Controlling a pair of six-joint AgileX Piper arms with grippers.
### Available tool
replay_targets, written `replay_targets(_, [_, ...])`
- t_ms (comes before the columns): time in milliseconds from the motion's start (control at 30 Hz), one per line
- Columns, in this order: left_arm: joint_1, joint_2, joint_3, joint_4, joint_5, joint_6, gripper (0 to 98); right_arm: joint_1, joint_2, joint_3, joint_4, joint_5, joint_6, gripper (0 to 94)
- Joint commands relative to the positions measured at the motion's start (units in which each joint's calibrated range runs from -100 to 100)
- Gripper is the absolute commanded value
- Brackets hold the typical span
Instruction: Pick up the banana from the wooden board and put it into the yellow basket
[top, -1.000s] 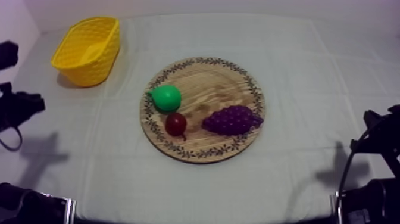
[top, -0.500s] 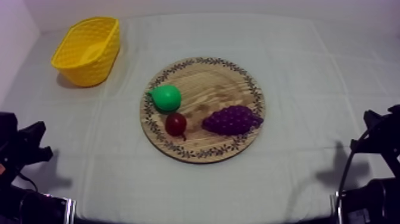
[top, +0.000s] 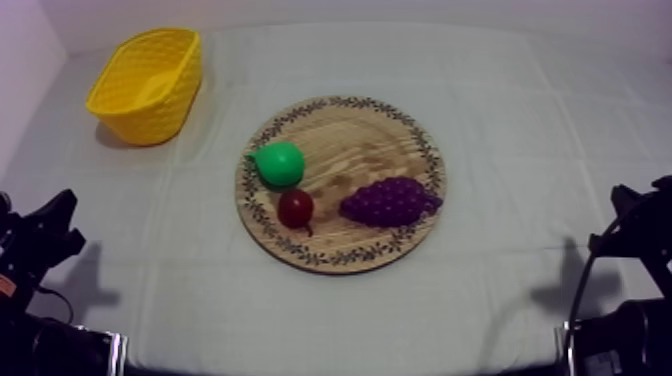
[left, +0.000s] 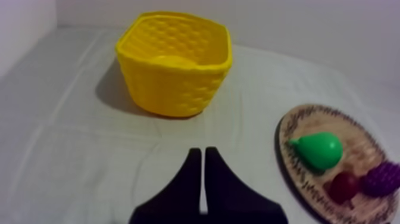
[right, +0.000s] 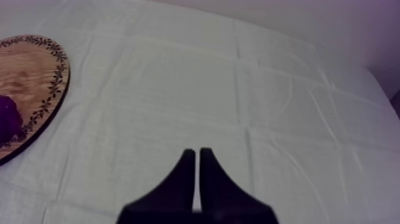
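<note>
The yellow basket (top: 147, 82) stands at the far left of the table. A smooth yellow curved shape, which looks like the banana (left: 171, 61), lies inside it. The round wooden board (top: 385, 150) at the centre carries a green pear (top: 279, 164), a small red fruit (top: 295, 209) and a bunch of purple grapes (top: 389, 201). My left gripper (left: 199, 153) is shut on nothing, well above the cloth in front of the basket (left: 175, 71). My right gripper (right: 197, 153) is also shut and empty, over bare cloth to the right of the board (right: 36, 89).
My left arm (top: 38, 245) sits at the left edge and my right arm (top: 640, 230) low at the right edge. Grey-white cloth surrounds the board on all sides.
My left arm has drawn back from beside the basket down to the lower left edge. The fruit, the board, the basket and the right arm have stayed put.
</note>
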Motion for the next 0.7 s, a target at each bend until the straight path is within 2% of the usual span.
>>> replay_targets(0, [0.01, 0.0, 0.08, -0.04, -0.38, 2.37, 0.1, 0.03, -0.05, 0.05, 0.01, 0.01, 0.01, 0.4])
replay_targets(667, [0.02, 0.0, 0.17, -0.06, -0.69, 2.66, 0.1, 0.03, -0.05, 0.05, 0.01, 0.01, 0.01, 0.4])
